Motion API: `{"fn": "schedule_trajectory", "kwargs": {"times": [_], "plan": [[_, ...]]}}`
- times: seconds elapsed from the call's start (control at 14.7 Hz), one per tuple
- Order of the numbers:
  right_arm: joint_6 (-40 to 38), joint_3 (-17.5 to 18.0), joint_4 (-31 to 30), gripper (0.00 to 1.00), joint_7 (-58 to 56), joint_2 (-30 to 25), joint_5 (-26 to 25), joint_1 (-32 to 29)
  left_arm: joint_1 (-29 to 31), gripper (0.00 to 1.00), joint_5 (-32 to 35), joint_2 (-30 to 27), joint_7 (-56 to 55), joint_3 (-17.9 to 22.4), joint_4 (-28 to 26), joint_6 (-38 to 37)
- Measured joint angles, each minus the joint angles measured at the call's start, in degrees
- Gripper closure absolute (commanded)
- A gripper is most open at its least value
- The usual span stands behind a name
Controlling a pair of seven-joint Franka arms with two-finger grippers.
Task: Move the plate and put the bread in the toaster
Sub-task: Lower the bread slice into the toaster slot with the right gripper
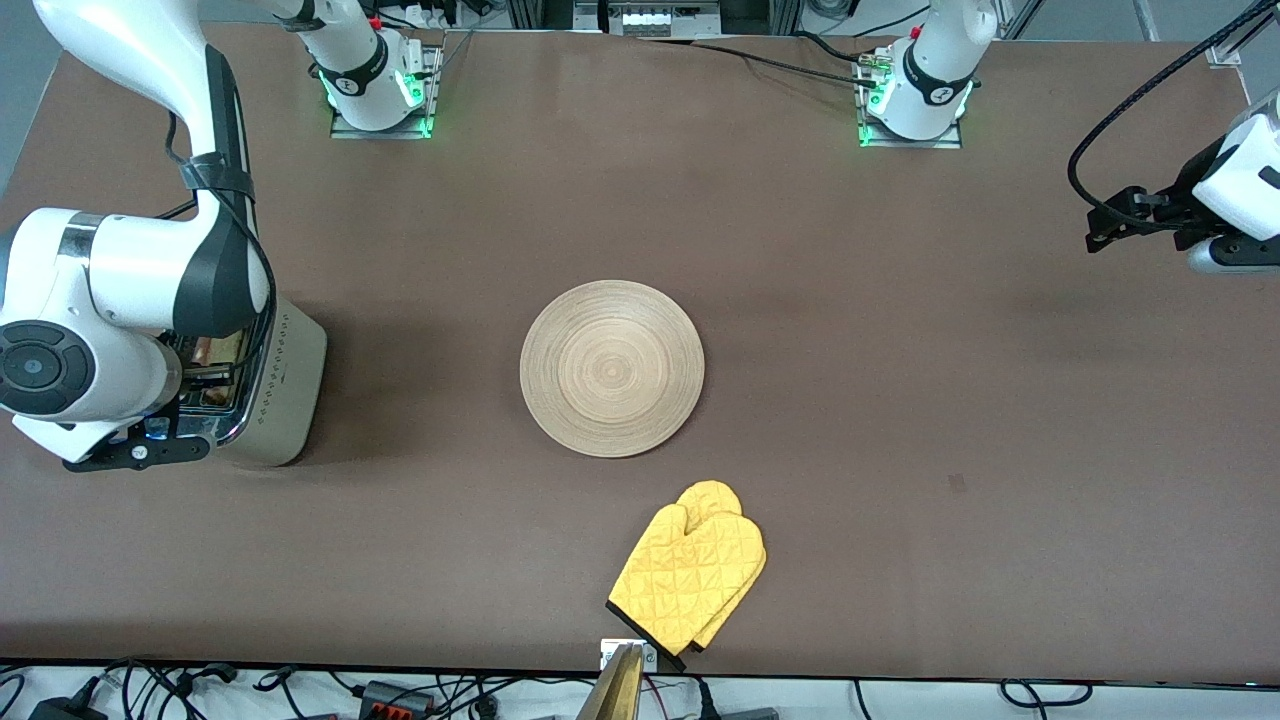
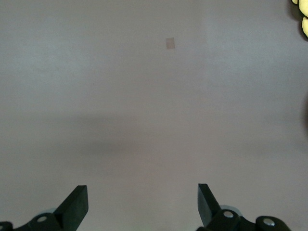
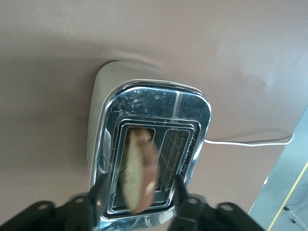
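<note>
The toaster (image 1: 285, 385) stands at the right arm's end of the table, and the right arm's wrist covers most of its chrome top. In the right wrist view the toaster (image 3: 187, 110) lies straight under my right gripper (image 3: 138, 185). The gripper is open, with its fingers wide apart on either side of the bread (image 3: 137, 168). The bread stands on edge, blurred, partly inside one slot and touches neither finger. The wooden plate (image 1: 612, 368) lies bare at the table's middle. My left gripper (image 2: 143, 202) is open and empty over bare table at the left arm's end.
A yellow oven mitt (image 1: 690, 565) lies nearer to the front camera than the plate, by the table's edge. The toaster's white cord (image 3: 250, 142) runs off toward the table's edge. A small patch (image 1: 957, 483) marks the tabletop toward the left arm's end.
</note>
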Motion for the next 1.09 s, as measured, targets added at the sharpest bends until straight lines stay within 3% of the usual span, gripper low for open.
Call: {"fn": "schedule_trajectory", "kwargs": {"times": [0.07, 0.75, 1.09], "plan": [[-0.17, 0.0, 0.0, 0.0, -0.02, -0.08, 0.21, 0.01, 0.0, 0.0, 0.0, 0.0, 0.0, 0.0, 0.0, 0.0], [-8.01, -0.73, 0.2, 0.0, -0.07, -6.87, 14.92, 0.01, 0.0, 0.0, 0.0, 0.0, 0.0, 0.0, -0.01, 0.0], [-8.93, -0.5, 0.21, 0.0, -0.16, -9.1, 17.2, 0.16, 0.0, 0.0, 0.0, 0.0, 0.0, 0.0, -0.01, 0.0]]}}
